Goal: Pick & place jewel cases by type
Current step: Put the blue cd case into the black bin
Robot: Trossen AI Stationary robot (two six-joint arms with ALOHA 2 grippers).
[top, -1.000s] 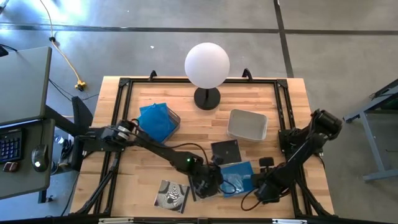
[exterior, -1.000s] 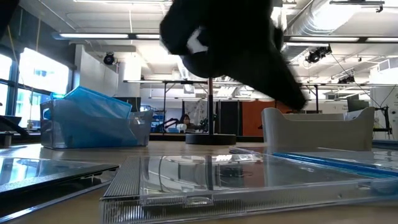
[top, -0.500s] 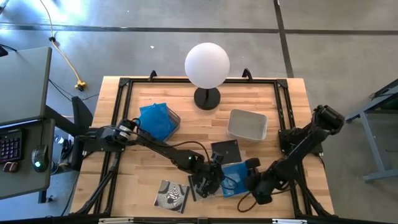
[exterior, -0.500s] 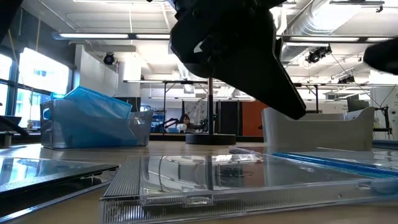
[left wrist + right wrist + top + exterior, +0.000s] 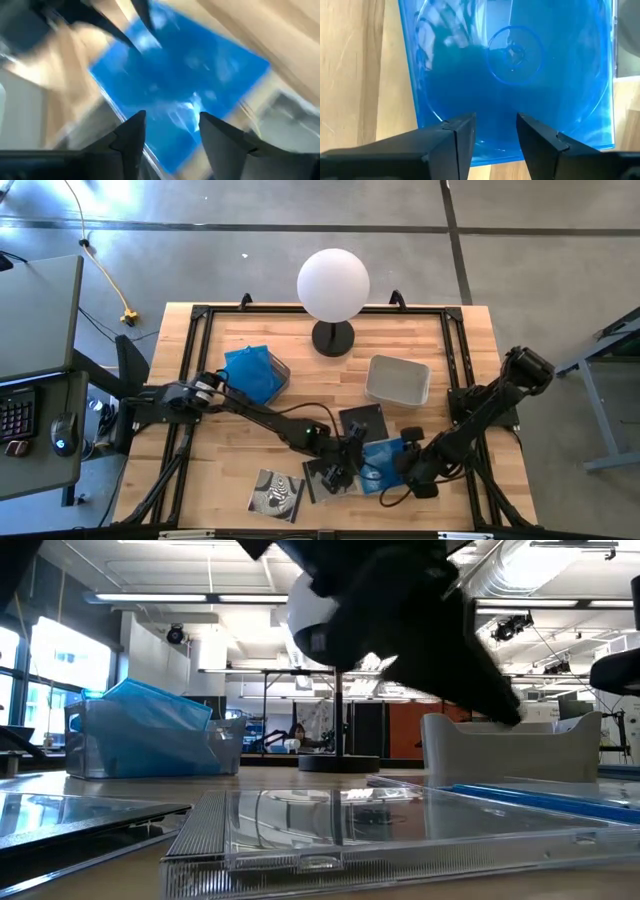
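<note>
A bright blue jewel case (image 5: 381,459) lies flat on the table near the front, right of centre. My left gripper (image 5: 350,463) is open and hovers at its left edge; the case fills the left wrist view (image 5: 190,75). My right gripper (image 5: 408,460) is open over the case's right part (image 5: 520,65), and its fingers stand above the case. A dark case (image 5: 362,420) lies just behind the blue one. A clear-and-dark case (image 5: 320,478) and a swirl-patterned case (image 5: 277,492) lie to the left. More blue cases (image 5: 250,373) stand in the left tub.
A grey tub (image 5: 398,380) stands at the back right. A lamp with a white globe (image 5: 333,285) stands on its black base (image 5: 333,338) at the far middle. A black frame (image 5: 195,315) runs round the table. The two arms are close together at the blue case.
My right gripper has moved toward the table's left and a little toward its far edge, arriving over the blue case. My left gripper has moved a little toward the right. The blue case has shifted slightly.
</note>
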